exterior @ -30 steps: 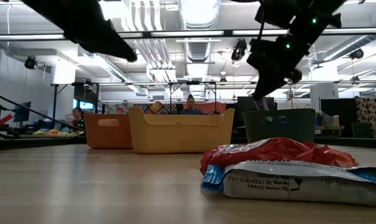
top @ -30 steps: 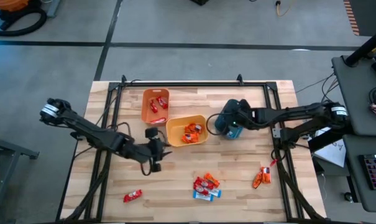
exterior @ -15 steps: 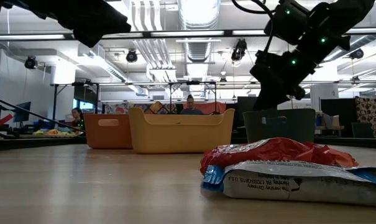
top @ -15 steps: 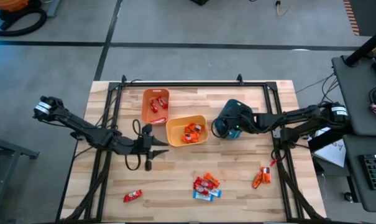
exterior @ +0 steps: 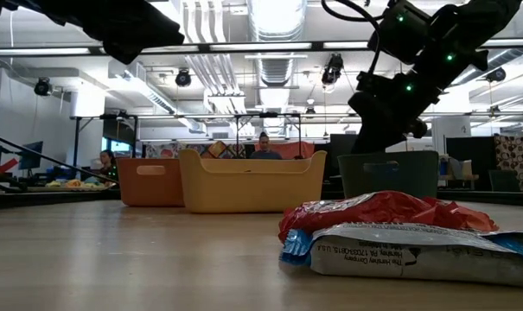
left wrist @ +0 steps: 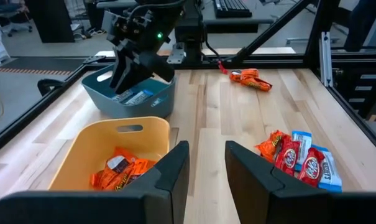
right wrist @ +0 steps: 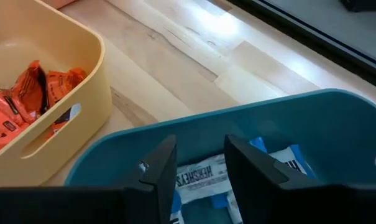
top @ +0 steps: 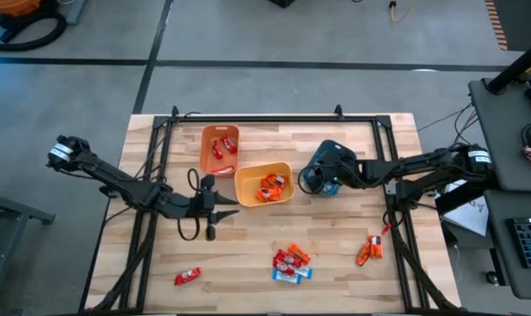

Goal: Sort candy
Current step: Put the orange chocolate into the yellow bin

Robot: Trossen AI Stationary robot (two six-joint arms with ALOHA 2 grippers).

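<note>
Here, glossy blue-and-white bars [right wrist: 203,177] lie flat inside the smooth teal bin [right wrist: 312,118], directly beneath my right gripper [right wrist: 200,163], whose jaws stand parted and empty. Beside the teal bin, the rounded yellow bin [top: 263,183] holds crinkled orange packets [left wrist: 122,171]. My left gripper [left wrist: 205,163] hovers open nearby.

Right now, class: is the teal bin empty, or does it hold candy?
It holds candy: the teal bin has blue-and-white bars lying on its floor, beneath the right gripper.
</note>
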